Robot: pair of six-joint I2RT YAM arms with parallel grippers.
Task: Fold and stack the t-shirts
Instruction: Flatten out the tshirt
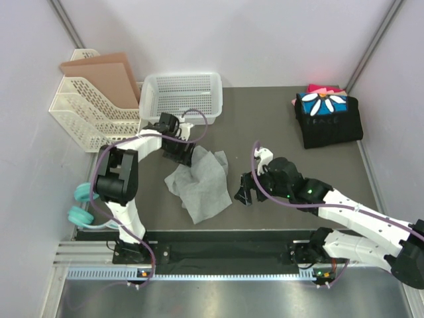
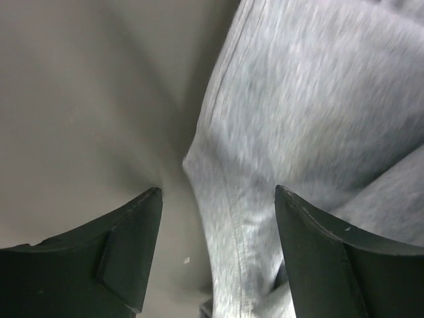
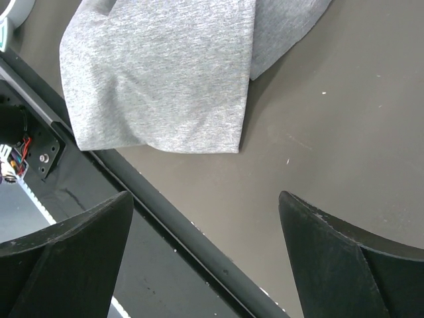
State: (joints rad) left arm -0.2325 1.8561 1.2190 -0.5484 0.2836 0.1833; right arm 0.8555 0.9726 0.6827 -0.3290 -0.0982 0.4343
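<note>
Grey t-shirt [image 1: 202, 182] hem between downturned left gripper's [image 1: 183, 157] parted fingers

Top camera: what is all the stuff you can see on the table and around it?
grey t-shirt: one, light grey, crumpled mid-table
folded shirts: one pile, black with blue panel and white daisy on top, pink and red peeking out behind, far right corner
basket: one, white, far edge
file rack: one, cream, far left
brown board: one, standing in the file rack
teal round things: two, left of the left arm; cannot tell what they are
table: one, dark grey
left gripper: black, open, at the grey t-shirt's far edge
right gripper: black, open, just right of the grey t-shirt
</note>
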